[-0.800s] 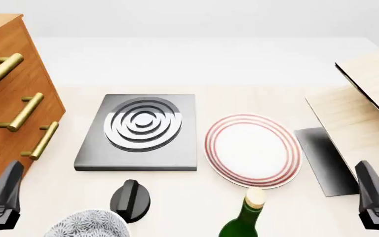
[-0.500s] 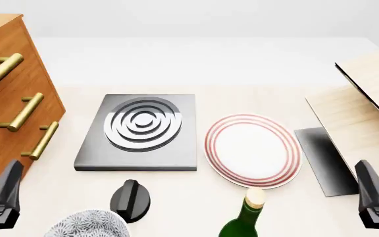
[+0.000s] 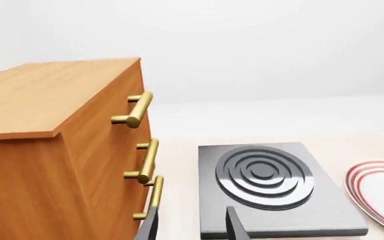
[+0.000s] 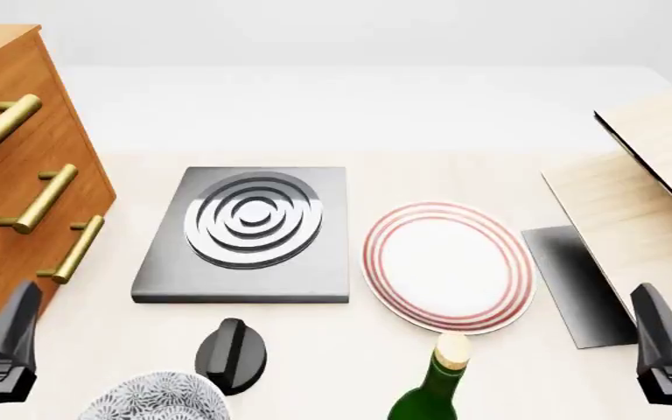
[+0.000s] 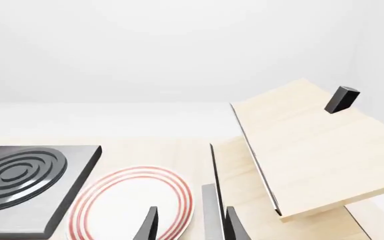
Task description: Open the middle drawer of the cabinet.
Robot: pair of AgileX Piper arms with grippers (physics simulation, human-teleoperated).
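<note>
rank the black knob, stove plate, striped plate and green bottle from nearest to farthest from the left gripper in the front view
From the left gripper:
1. Black knob, just to its right at the near edge.
2. Stove plate, ahead and right.
3. Green bottle, right along the near edge.
4. Striped plate, farther right.

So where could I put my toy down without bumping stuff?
Bare wood lies beyond the black stove plate and red-ringed white plate, and between the stove plate and orange-brown wooden cabinet. The near edge, with black knob and green bottle, is crowded.
</note>
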